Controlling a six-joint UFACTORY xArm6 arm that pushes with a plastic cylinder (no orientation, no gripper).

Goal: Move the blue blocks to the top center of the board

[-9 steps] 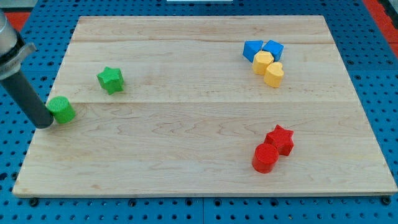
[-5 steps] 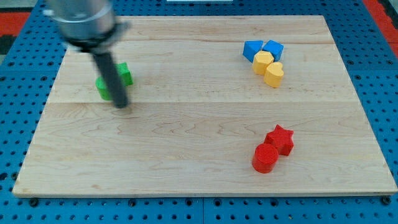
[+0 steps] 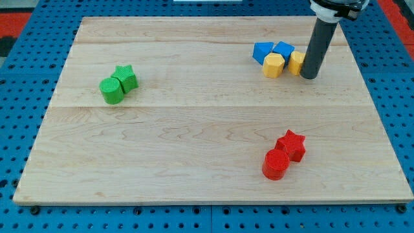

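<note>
Two blue blocks sit at the view's upper right: a blue block [image 3: 261, 51] and a blue cube-like block [image 3: 284, 49] touching it on the right. Just below them are a yellow hexagonal block [image 3: 273, 65] and a second yellow block [image 3: 295, 62], partly hidden by the rod. My tip [image 3: 308, 76] rests on the board right against that second yellow block's right side, below and right of the blue blocks.
A green cylinder [image 3: 111, 90] and a green star [image 3: 125, 77] touch each other at the view's left. A red cylinder [image 3: 275, 164] and a red star [image 3: 292, 144] touch at the lower right. The wooden board [image 3: 194, 129] lies on a blue pegboard.
My tip has crossed from the left, where it pushed the green cylinder up against the green star, to the right. The second yellow block now sits higher, beside the first yellow block.
</note>
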